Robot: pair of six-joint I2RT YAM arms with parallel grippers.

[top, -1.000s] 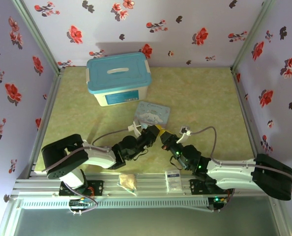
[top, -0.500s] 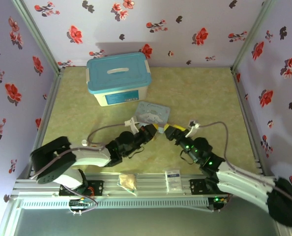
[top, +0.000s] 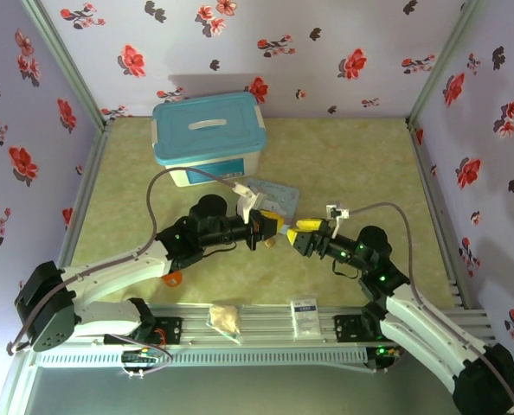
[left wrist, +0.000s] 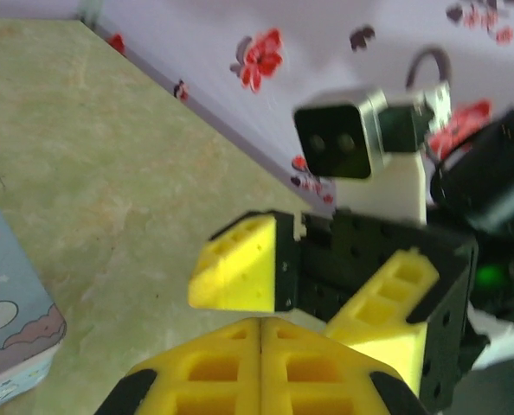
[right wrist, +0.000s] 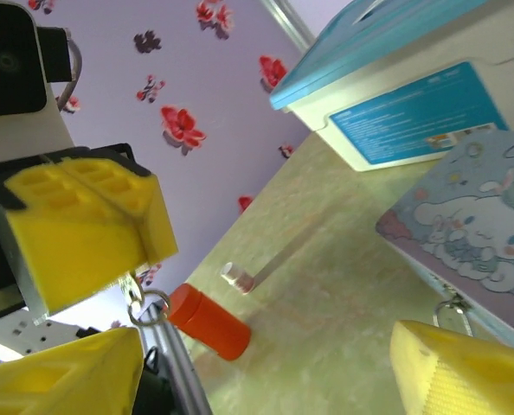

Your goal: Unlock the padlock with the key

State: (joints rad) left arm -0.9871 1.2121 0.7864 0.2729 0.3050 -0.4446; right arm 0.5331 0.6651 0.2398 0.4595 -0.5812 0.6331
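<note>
The task is standing at an early stage, and nothing is being unlocked yet. The left claw [right wrist: 140, 246] is hanging clenched above the table [top: 361, 164], with a thin silvery loop dangling just under its fingertips. I judge that loop to be the ring of the key [right wrist: 144, 303], though it is too small to be sure. The right claw [left wrist: 305, 294] is facing it from the right, released and gaping, with nothing between its fingers. A small dark metal catch with a ring is sitting on the near side of the pale blue tin [right wrist: 478, 216]. That is probably not the key, which is held in the left claw. If so, the key is waiting to be brought to the keyhole, pushed in and turned, so nearly all the work is remaining.

Against the earliest frame, both arms are looking different. The left arm, then folded close to its base, is now reaching out long from the near left, and the orange-red cup [top: 172, 278] is now showing beside its forearm. The two claws, then pressed tip to tip near the tin, are now standing slightly apart. The right one has backed off to the right.
</note>
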